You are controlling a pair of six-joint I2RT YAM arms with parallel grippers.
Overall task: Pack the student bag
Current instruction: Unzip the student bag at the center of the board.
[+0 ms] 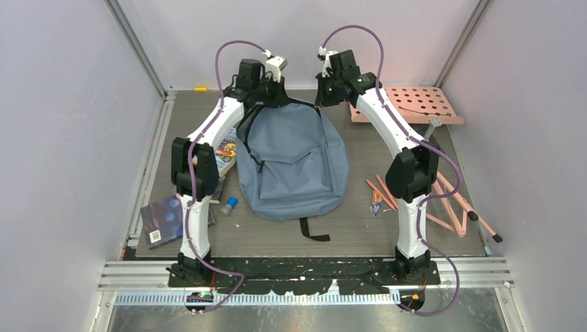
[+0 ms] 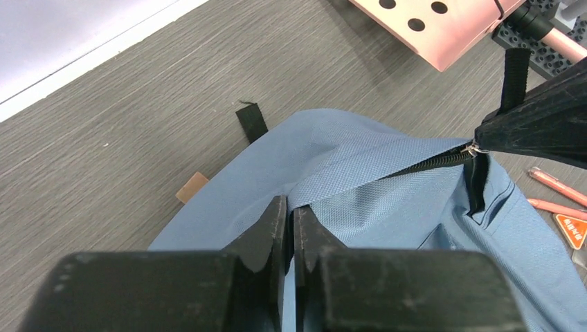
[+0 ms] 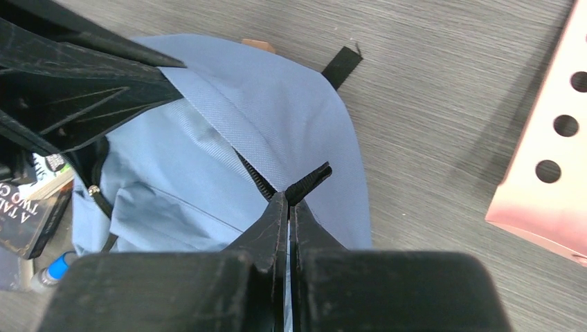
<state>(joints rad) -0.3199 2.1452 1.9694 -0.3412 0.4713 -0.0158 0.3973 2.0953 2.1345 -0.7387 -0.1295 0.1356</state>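
Left claw [image 2: 289, 206] first: jaws drawn down to a thin slit, tips pinching a ridge of blue fabric on the bag [image 1: 294, 162], right on the line of the zip. Now the right claw [image 3: 289, 200]: clamped tight, jaws together, with the black zip pull [image 3: 309, 181] nipped at the very tips.

Both claws sit at the far end of the bag, up at its rounded top. The left one is on the far-left side, the right one on the far-right, and they are close to each other. From the left wrist, a short run of dark zip teeth shows just short of the right claw, and the fabric is taut between the two grips.

As for the bag itself, it is in the middle of the bench [image 1: 360, 228] with its top end held up, between the two arms. Its front pocket faces up, its bottom end points toward the bases, and a black strap [image 1: 313, 232] trails off the near edge.

Books [image 1: 226, 153] lie just left of the bag, partly under the left arm. A pink board [image 1: 415, 104] with holes sits at the far right, near the right claw but not touching it. Orange pens [image 1: 450, 200] lie scattered on the right, well apart from the bag.
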